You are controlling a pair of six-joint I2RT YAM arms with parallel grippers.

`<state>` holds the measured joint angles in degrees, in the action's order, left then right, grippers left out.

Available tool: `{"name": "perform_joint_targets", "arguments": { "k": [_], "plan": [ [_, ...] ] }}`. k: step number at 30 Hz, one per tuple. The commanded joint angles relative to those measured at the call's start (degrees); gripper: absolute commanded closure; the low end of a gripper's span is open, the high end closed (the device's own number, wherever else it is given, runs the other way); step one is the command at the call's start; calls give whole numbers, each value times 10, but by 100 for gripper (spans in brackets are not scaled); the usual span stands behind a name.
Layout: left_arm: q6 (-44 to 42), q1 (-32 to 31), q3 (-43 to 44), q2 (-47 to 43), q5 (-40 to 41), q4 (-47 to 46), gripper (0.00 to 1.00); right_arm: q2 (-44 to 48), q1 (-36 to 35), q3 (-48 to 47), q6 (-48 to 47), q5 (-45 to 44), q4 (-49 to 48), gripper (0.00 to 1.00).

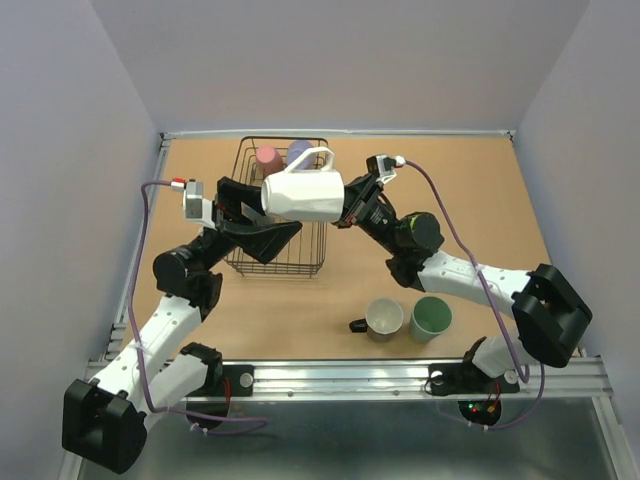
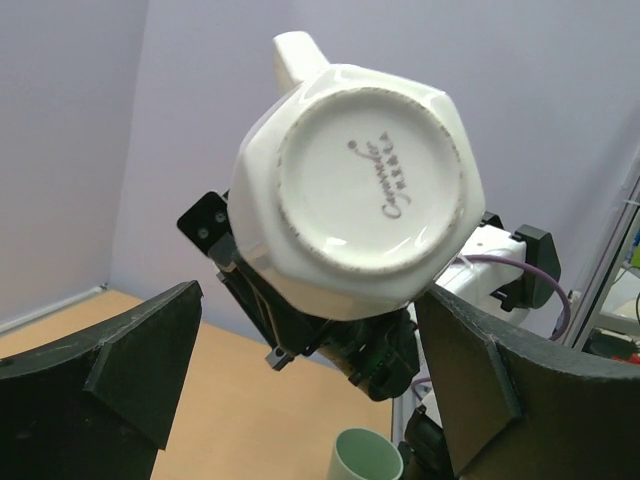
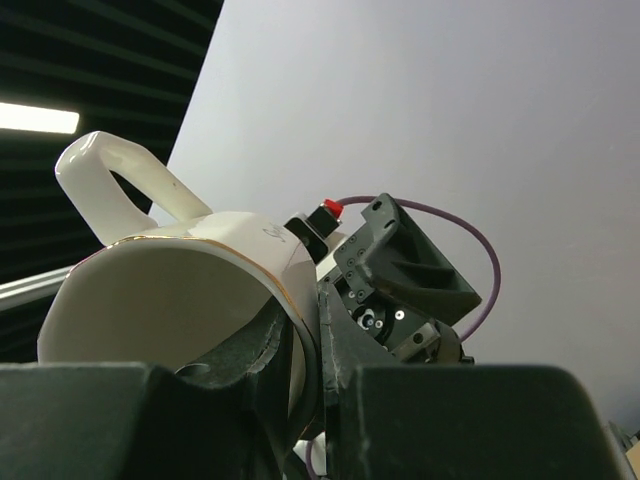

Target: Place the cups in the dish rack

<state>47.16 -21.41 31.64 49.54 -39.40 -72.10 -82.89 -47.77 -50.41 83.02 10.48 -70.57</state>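
Note:
A white cup hangs on its side in the air above the black wire dish rack, handle up. My right gripper is shut on its rim, one finger inside and one outside. My left gripper is open, facing the cup's base, its fingers spread wide to either side without touching it. A pink cup and a lavender cup stand at the rack's far end. A black-handled cup and a mint green cup stand on the table.
The rack sits at the left-centre of the wooden table, under both grippers. The two loose cups are near the front edge, beside my right arm. Grey walls close the table on three sides.

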Motion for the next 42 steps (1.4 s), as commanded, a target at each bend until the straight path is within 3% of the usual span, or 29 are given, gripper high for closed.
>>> {"name": "perform_joint_targets", "arguments": {
  "k": [1, 6, 20, 24, 40, 41, 42],
  "plan": [
    [8, -5, 33, 1, 10, -126, 1, -14, -12, -20, 27, 0, -156, 100],
    [43, -6, 29, 6, 5, -176, 1, -44, -16, -31, 44, 2, -176, 100],
    [19, -5, 26, -15, 33, -166, 1, -120, -46, -62, 102, 2, -245, 99],
    [0, -5, 31, -22, 39, -138, 1, -144, -61, -70, 136, -5, -287, 99],
    [-43, -5, 34, -64, 85, -75, 2, -160, -96, -70, 144, -17, -299, 99],
    [-42, -5, 34, -64, 85, -75, 4, -161, -96, -70, 144, -17, -301, 99],
    [-40, -5, 34, -63, 85, -74, 18, -163, -98, -72, 145, -18, -302, 99]
  ]
}}
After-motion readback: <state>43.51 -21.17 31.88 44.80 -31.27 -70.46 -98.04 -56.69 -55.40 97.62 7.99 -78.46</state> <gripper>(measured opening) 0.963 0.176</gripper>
